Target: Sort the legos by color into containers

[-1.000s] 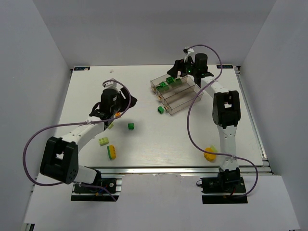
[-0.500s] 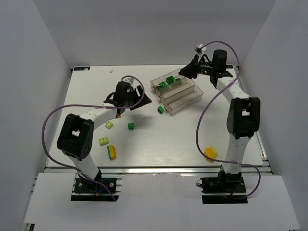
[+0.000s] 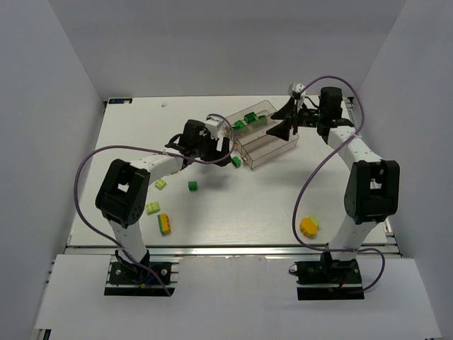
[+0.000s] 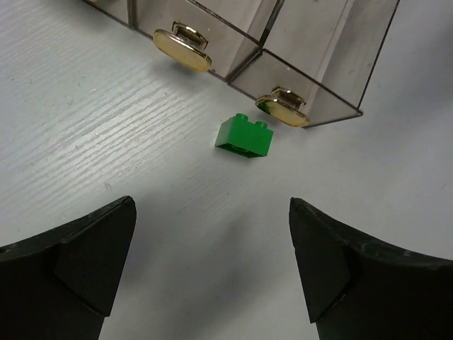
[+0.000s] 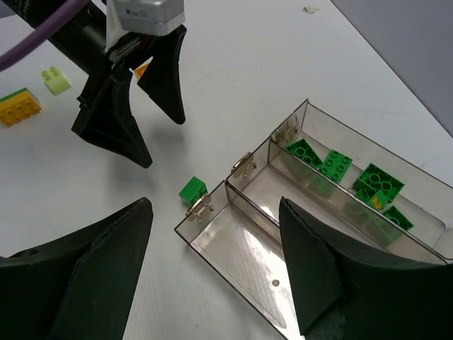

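Note:
The clear brownish three-trough tray [image 3: 273, 149] lies at the back middle. Its far trough holds several dark green bricks [image 5: 333, 164]; the two nearer troughs look bare. A dark green brick [image 4: 245, 135] lies on the table just outside the tray's end wall [image 4: 311, 67]; it also shows in the top view [image 3: 236, 161] and the right wrist view [image 5: 192, 190]. My left gripper [image 4: 212, 205] is open and empty, a short way from this brick. My right gripper [image 5: 216, 205] is open and empty, above the tray's nearest trough [image 5: 241, 248].
Another dark green brick [image 3: 192, 185], two pale yellow-green bricks [image 3: 161, 184] [image 3: 153, 208] and a yellow-and-green stack [image 3: 164, 224] lie at the left. An orange-yellow brick [image 3: 308, 225] lies near the right front. Gold latches [image 4: 182, 49] stick out from the tray's end.
My left gripper has swung right, towards the tray's end and the green brick there. My right arm has shifted right and its gripper now hangs over the tray's near side.

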`<action>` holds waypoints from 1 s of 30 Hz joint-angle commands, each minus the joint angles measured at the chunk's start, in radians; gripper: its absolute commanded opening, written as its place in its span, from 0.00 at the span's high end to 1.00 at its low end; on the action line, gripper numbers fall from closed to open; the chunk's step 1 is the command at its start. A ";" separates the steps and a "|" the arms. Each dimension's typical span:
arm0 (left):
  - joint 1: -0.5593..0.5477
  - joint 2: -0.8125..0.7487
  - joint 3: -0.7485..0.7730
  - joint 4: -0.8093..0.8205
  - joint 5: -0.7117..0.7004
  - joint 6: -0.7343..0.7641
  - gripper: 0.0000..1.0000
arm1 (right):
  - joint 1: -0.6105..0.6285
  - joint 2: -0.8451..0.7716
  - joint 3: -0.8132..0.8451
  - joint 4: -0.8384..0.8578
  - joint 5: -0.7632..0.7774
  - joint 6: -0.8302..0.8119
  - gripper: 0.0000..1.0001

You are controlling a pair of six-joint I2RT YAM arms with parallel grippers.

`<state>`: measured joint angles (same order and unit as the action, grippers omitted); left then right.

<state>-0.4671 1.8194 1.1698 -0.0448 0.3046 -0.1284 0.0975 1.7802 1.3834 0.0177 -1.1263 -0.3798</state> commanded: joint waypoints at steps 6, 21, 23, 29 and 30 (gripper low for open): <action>-0.053 0.116 0.120 -0.072 0.027 0.245 0.03 | -0.059 -0.079 -0.033 -0.016 -0.009 -0.018 0.24; -0.107 0.228 0.228 -0.099 -0.028 0.312 0.05 | -0.087 -0.094 -0.061 -0.048 0.000 0.013 0.25; -0.110 0.245 0.248 -0.102 -0.050 0.315 0.05 | -0.087 -0.097 -0.063 -0.047 0.000 0.015 0.25; -0.114 0.270 0.280 -0.098 -0.076 0.314 0.08 | -0.085 -0.107 -0.075 -0.032 -0.003 0.032 0.25; -0.117 0.276 0.284 -0.098 -0.081 0.312 0.09 | -0.085 -0.107 -0.076 -0.032 -0.003 0.033 0.25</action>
<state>-0.5735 2.1071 1.4128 -0.1360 0.2459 0.1741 0.0135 1.7210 1.3231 -0.0349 -1.1213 -0.3622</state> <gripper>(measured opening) 0.920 0.754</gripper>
